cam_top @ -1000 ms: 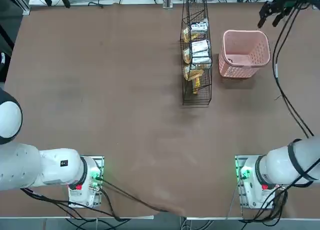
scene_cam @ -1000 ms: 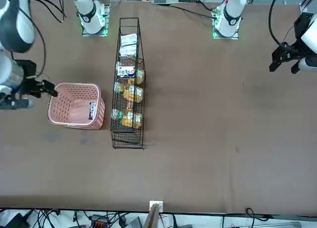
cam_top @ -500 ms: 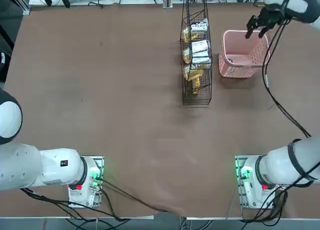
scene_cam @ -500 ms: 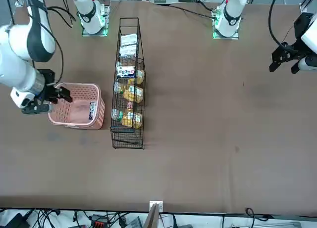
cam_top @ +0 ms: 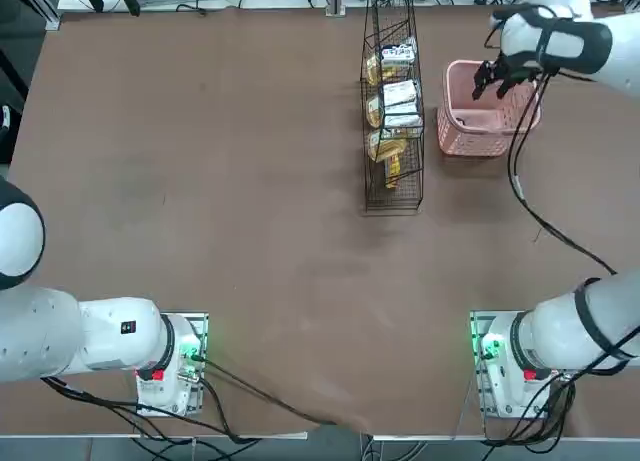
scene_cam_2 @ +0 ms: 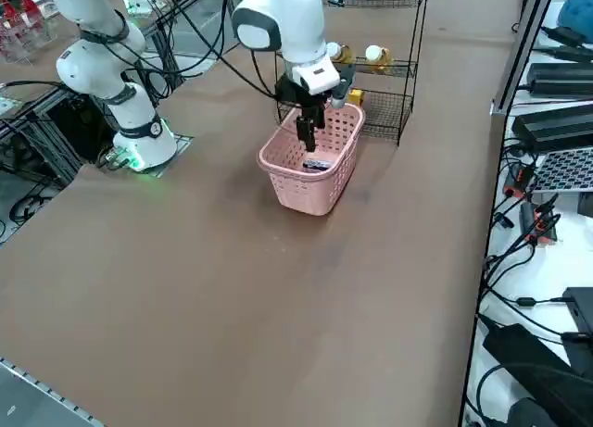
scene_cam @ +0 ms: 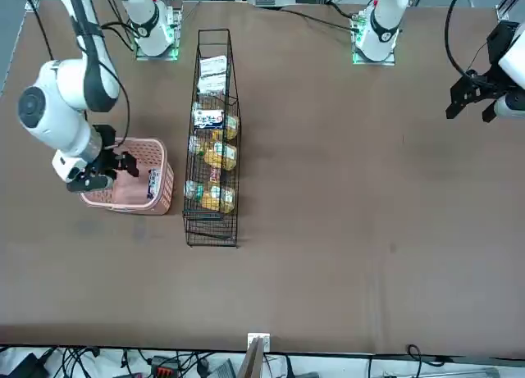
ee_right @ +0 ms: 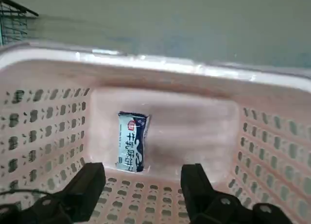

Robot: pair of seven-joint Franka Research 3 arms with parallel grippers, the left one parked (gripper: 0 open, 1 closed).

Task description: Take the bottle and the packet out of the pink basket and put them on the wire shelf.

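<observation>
We see a wide brown table [scene_cam: 353,222], its plain matte surface spreading beneath everything described here. The robot's white and black right arm [scene_cam: 70,87] reaches over it towards a basket. Beside that basket stands the tall, narrow black wire shelf [scene_cam: 212,220], whose tiers hold several yellow-amber bottles [scene_cam: 220,155] with white caps and some white packets [scene_cam: 212,75]; we cannot tell which of these bottles is the task's own. The pale pink basket [scene_cam_2: 306,194], rounded at its corners and perforated like lattice, sits on the table to the right of the shelf, from the robot's side. The right gripper [ee_right: 144,165] points down into the basket's opening, its two black fingers spread apart and released, with nothing grasped between them. Smallest of all, the white packet [ee_right: 131,142], with dark blue edging and dark print, lies inside on the basket's floor, apart from the fingers.
</observation>
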